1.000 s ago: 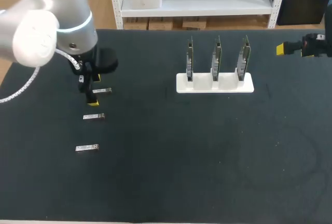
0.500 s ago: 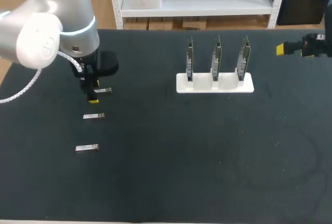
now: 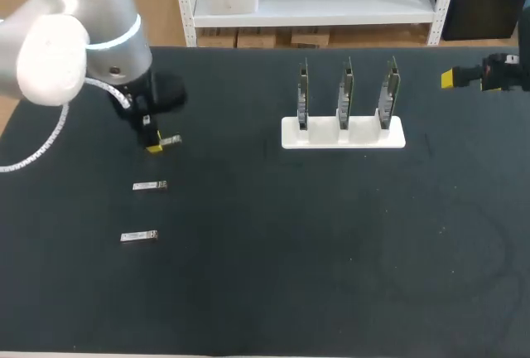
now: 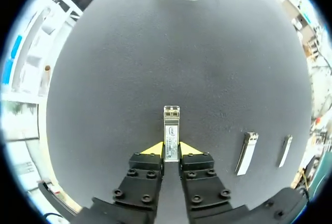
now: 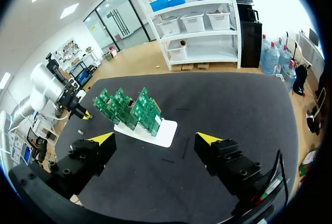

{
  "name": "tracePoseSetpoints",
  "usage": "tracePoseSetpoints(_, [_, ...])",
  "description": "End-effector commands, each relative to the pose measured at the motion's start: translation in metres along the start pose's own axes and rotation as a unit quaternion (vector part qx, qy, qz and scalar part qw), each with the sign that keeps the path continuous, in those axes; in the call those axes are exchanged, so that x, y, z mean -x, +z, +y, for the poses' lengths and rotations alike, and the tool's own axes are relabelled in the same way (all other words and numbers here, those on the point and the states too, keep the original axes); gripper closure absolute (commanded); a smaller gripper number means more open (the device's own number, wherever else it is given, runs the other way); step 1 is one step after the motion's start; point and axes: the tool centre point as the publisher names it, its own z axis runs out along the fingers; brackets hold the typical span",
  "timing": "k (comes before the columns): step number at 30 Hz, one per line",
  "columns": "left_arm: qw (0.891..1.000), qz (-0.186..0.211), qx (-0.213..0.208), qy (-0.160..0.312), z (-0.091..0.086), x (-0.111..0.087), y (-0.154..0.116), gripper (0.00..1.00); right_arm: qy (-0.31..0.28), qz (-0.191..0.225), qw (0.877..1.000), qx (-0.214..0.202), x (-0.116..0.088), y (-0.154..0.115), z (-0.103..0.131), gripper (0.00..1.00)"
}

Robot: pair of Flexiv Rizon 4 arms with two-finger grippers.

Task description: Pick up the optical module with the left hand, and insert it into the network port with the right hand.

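Note:
My left gripper [image 3: 154, 144] is at the table's left and is shut on a small silver optical module [image 3: 170, 139]. In the left wrist view the module [image 4: 171, 137] is pinched between the yellow tips and sticks out ahead of the gripper [image 4: 171, 150], above the black mat. A white holder [image 3: 343, 133] with three upright green circuit boards [image 3: 346, 93] stands at mid-table. My right gripper [image 3: 451, 78] hangs at the far right edge. In its own view it [image 5: 155, 142] is open wide and empty, with the boards [image 5: 129, 109] ahead of it.
Two more silver modules lie on the mat nearer the front edge, one [image 3: 150, 185] just below the left gripper and another [image 3: 139, 236] further forward. Both [image 4: 247, 153] [image 4: 285, 150] show beside the held module in the left wrist view.
The left gripper's fingers have shut on the module that lay farthest back. Gripper and module have shifted slightly toward the back of the table. The right arm has not moved.

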Motion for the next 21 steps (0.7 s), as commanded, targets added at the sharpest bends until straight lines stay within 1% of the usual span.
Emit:
tracePoseSetpoints(1, [0.999,-0.042,-0.003,-0.026,0.010,-0.003,-0.017,1.00,0.000,-0.001,1.000,-0.001,0.000,0.000,0.001,0.00])
tracePoseSetpoints(2, [0.996,-0.067,-0.005,-0.053,0.017,0.000,-0.026,1.00,0.000,-0.001,1.000,-0.001,0.000,0.000,0.001,0.00])
tracePoseSetpoints(3, [0.995,-0.081,-0.006,-0.064,0.020,0.001,-0.030,1.00,0.000,-0.001,1.000,-0.001,0.000,0.000,0.001,0.00])
tracePoseSetpoints(5, [0.985,-0.131,-0.004,-0.115,0.035,0.007,-0.049,1.00,0.000,-0.001,1.000,-0.001,0.000,0.000,0.001,0.00])
tracePoseSetpoints(6, [0.978,-0.158,-0.003,-0.135,0.040,0.009,-0.059,1.00,0.000,-0.001,1.000,-0.001,0.000,0.000,0.001,0.00])
tracePoseSetpoints(7, [0.969,-0.185,0.003,-0.162,0.047,0.012,-0.068,1.00,0.000,-0.001,1.000,-0.001,0.000,0.000,0.001,0.00])
tracePoseSetpoints(8, [0.962,-0.209,0.003,-0.177,0.053,0.015,-0.077,1.00,0.000,-0.001,1.000,-0.001,0.000,0.000,0.001,0.00])
tracePoseSetpoints(9, [0.954,-0.232,0.016,-0.187,0.057,0.018,-0.087,1.00,0.000,-0.001,1.000,-0.001,0.000,0.000,0.001,0.00])
tracePoseSetpoints(11, [0.941,-0.268,0.024,-0.206,0.064,0.026,-0.103,1.00,0.000,-0.001,1.000,-0.001,0.000,0.000,0.001,0.00])
tracePoseSetpoints(15, [0.921,-0.324,0.047,-0.213,0.072,0.046,-0.128,1.00,0.000,-0.001,1.000,-0.001,0.000,0.000,0.001,0.00])
tracePoseSetpoints(17, [0.914,-0.347,0.061,-0.201,0.073,0.056,-0.139,1.00,0.000,-0.001,1.000,-0.001,0.000,0.000,0.001,0.00])
tracePoseSetpoints(18, [0.911,-0.360,0.060,-0.194,0.073,0.062,-0.145,1.00,0.000,-0.001,1.000,-0.001,0.000,0.000,0.001,0.00])
tracePoseSetpoints(21, [0.911,-0.378,0.074,-0.151,0.067,0.085,-0.159,1.00,0.000,-0.001,1.000,-0.001,0.000,0.000,0.001,0.00])
